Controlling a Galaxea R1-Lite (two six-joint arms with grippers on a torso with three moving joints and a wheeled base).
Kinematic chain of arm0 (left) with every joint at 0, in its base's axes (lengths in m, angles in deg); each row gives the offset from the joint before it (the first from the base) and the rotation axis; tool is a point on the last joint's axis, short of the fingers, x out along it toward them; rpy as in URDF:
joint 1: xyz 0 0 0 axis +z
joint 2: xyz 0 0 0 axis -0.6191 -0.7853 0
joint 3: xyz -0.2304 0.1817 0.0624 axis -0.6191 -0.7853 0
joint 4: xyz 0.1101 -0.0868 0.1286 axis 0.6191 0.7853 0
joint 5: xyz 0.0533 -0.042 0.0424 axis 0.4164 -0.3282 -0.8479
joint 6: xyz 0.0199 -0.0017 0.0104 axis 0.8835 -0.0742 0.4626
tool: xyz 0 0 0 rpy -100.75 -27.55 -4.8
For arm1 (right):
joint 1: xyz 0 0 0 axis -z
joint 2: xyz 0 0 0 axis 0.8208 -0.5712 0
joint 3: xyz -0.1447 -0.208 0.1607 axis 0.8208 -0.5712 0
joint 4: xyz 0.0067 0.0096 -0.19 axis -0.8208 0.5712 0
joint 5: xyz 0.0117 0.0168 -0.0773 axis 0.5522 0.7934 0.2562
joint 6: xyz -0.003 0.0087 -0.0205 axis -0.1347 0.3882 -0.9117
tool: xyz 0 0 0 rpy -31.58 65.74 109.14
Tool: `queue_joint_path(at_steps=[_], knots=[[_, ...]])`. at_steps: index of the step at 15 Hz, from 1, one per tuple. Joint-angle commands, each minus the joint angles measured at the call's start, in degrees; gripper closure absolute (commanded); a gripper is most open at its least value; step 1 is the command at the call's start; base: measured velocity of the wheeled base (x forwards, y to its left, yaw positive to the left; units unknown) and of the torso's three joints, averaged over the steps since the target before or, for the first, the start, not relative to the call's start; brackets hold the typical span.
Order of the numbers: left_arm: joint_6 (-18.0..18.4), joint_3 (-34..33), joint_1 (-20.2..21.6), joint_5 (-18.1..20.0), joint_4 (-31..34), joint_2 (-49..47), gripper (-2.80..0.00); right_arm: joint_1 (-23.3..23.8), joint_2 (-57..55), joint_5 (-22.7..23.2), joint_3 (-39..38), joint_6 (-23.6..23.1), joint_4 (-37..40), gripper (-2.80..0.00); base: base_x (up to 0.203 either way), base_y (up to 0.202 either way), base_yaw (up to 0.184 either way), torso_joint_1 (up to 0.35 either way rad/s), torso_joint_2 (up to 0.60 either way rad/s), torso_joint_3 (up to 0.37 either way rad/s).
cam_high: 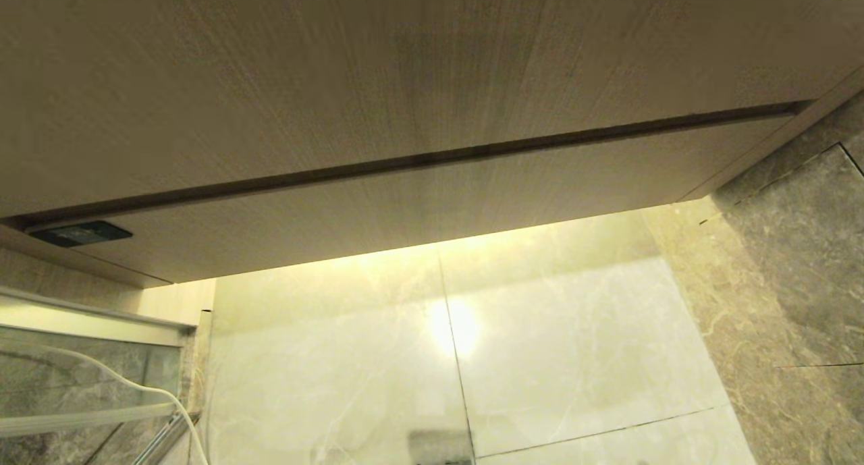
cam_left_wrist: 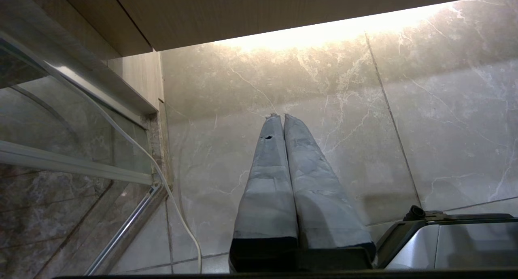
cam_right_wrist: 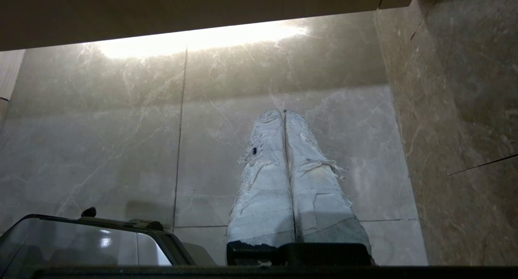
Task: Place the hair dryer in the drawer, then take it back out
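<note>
Here, one drawer (cam_high: 418, 202) sits closed, and both grippers, left (cam_left_wrist: 282, 117) and right (cam_right_wrist: 283, 112), hang with jaws closed, empty.

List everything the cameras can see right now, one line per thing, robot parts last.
drawer: one, light wood-grain, shut, the lower band of the vanity front.
wood panel: one, light wood-grain, above the drawer.
small black box: one, black, at the drawer's left end under the panel.
floor tiles: several, pale marble, below the vanity, lit from under it.
side wall: one, brown-grey marble, on the right.
glass panel: one, clear with a metal frame, lower left.
white cord: one, white, running down in front of the glass.
hair dryer: none in view.
left gripper: one, grey-wrapped fingers, shut, empty, pointing at the floor.
right gripper: one, white-wrapped fingers, shut, empty, pointing at the floor.
</note>
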State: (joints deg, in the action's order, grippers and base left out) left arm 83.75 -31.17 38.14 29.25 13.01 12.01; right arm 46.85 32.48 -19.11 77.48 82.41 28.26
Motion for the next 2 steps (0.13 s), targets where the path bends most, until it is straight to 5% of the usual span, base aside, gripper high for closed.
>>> queue_joint_path(at_steps=[1, 2], knots=[[0.0, -0.09, 0.02, 0.0, 0.02, 0.0, 0.0, -0.04, 2.19, 0.05, -2.29, -0.02, -0.06, 0.0, 0.0, 0.0, 0.0, 0.0, 0.0, 0.0], [0.0, -0.09, 0.02, 0.0, 0.02, 0.0, 0.0, -0.04, 2.19, 0.05, -2.29, -0.02, -0.06, 0.0, 0.0, 0.0, 0.0, 0.0, 0.0, 0.0]])
